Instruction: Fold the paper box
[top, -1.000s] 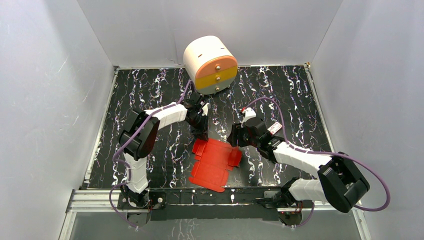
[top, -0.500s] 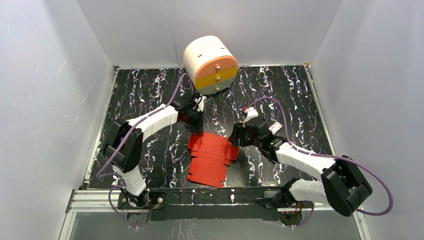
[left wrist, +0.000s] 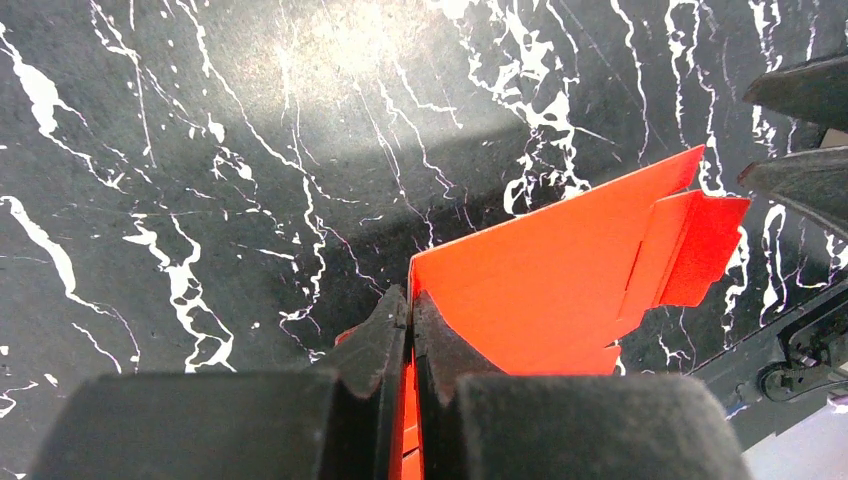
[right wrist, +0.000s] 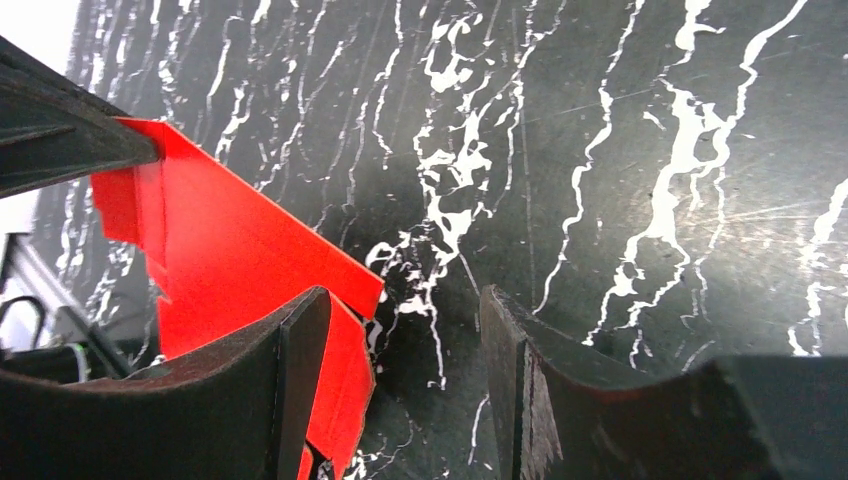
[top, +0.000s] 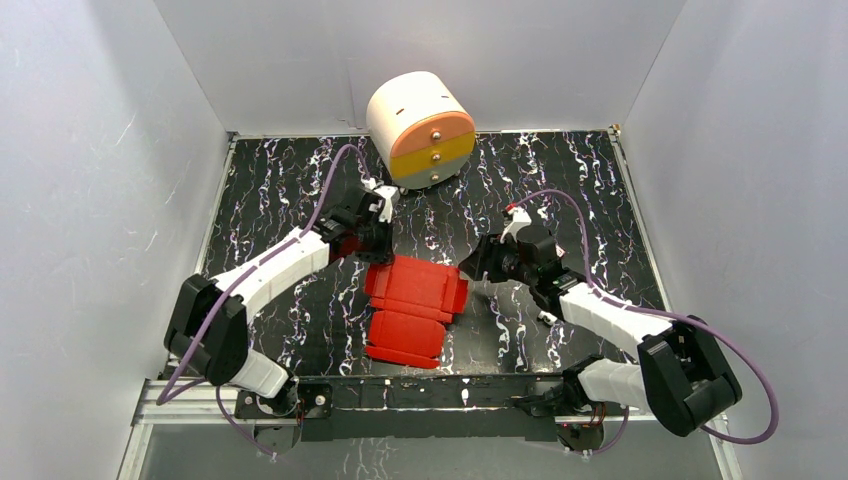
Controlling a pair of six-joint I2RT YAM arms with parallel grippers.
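Two white-and-black arms
Left arm [top: 285,262] and right arm [top: 600,315] are clad in white shells with black joints; purple cables [top: 350,148] are looped alongside; left gripper [left wrist: 410,297] and right gripper [right wrist: 400,300] are black.

You have the paper box [top: 412,310] lifted off the table [top: 290,190] in your left gripper, midway along its near edge. The drawer unit [top: 420,128] stands behind it at the far edge. Your left fingers [left wrist: 385,335] sit at the box's far left corner, and your right fingers [right wrist: 300,370] at its right side.
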